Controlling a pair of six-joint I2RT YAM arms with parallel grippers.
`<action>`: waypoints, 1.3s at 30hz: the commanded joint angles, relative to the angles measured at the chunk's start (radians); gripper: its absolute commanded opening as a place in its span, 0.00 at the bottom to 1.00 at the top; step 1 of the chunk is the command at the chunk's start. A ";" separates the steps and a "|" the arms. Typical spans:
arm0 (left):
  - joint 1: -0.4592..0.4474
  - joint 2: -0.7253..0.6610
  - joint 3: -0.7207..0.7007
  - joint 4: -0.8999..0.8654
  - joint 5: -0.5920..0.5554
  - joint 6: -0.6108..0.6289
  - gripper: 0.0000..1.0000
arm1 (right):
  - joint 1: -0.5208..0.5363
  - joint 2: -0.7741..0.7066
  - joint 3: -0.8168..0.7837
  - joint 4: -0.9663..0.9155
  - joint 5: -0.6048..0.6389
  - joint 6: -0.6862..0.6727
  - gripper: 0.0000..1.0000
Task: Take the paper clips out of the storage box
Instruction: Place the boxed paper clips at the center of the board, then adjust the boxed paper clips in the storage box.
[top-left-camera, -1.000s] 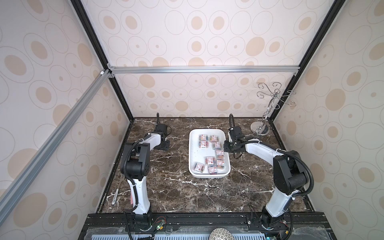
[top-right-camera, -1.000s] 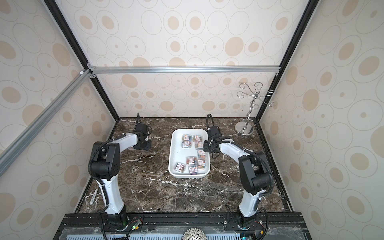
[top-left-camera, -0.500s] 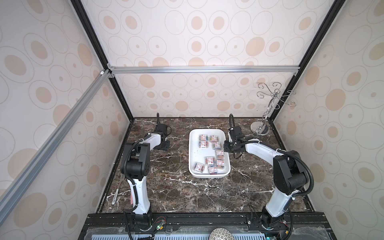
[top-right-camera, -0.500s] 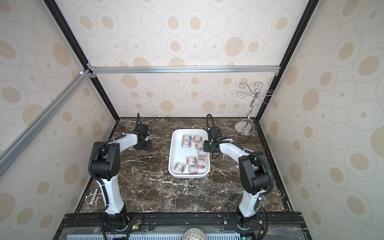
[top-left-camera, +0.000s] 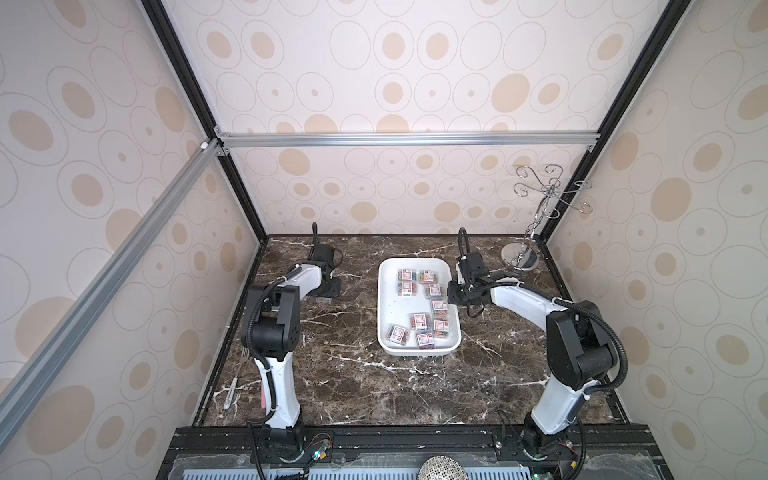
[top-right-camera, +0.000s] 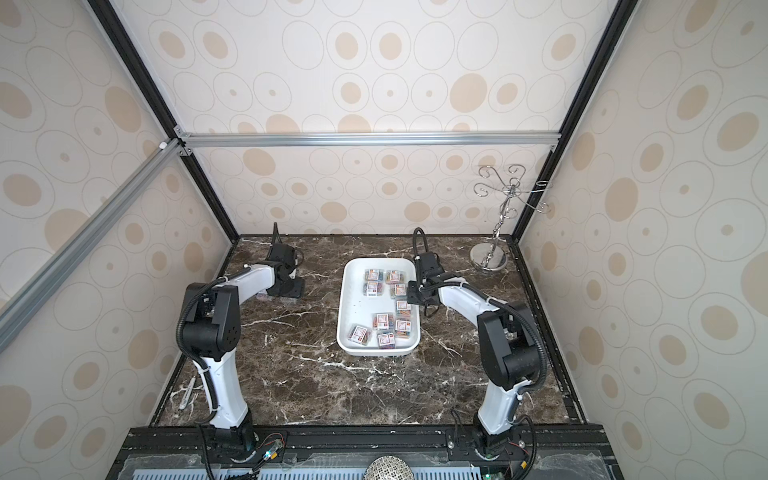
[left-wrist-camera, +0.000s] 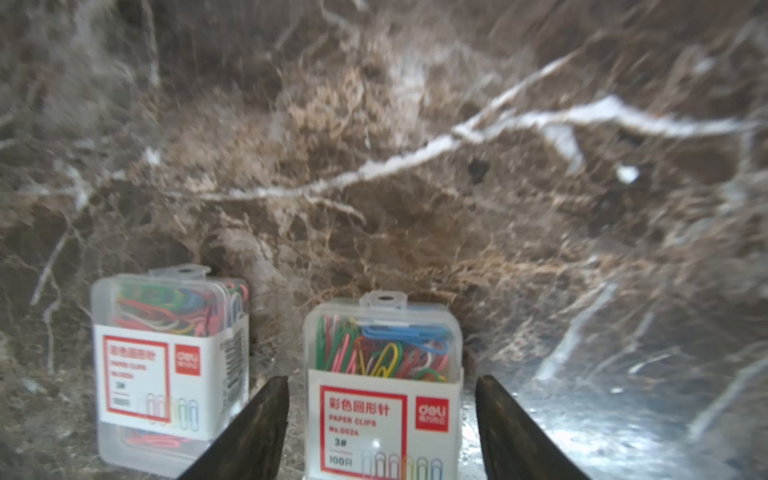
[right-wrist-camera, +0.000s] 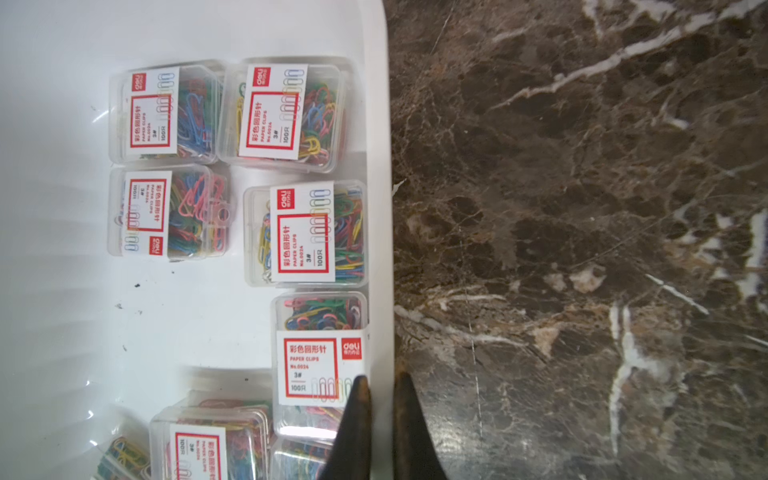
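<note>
Now that the left gripper (left-wrist-camera: 382, 377) has just let go, its fingers stand spread, with a sliver of stone showing on either side of the paper clip box (left-wrist-camera: 384, 415) between them. That box lies label up on the marble tabletop (left-wrist-camera: 415, 166), well apart from the storage box (top-left-camera: 392, 307). A second box (left-wrist-camera: 170, 365) lies just beside it, close to one finger. Judged: two boxes are out and this delivery is done, so the arm next has to lift clear and go back for more. Nine paper clip boxes (top-left-camera: 419, 320) are left inside the storage box in both top views, mostly along its right wall and near end. The right gripper (right-wrist-camera: 380, 377) is pressed together on its rim, one finger inside and one outside, seemingly steadying it. Whether the inner finger touches the box against that wall, cannot tell. In the way: the second box could be nudged as the left fingers withdraw. A chrome hook stand (top-left-camera: 519, 258) in the far right corner and a thin white stick (top-left-camera: 230, 395) at the left edge are both well clear.
</note>
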 joint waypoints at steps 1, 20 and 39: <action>0.007 -0.007 0.080 -0.022 0.023 -0.023 0.71 | -0.001 0.042 -0.020 -0.040 -0.025 0.005 0.00; -0.129 -0.190 0.079 0.055 0.165 -0.144 0.71 | -0.006 0.062 0.019 -0.059 0.009 -0.009 0.00; -0.378 -0.170 0.127 0.069 0.206 -0.141 0.72 | -0.039 0.065 0.038 -0.064 -0.022 -0.051 0.00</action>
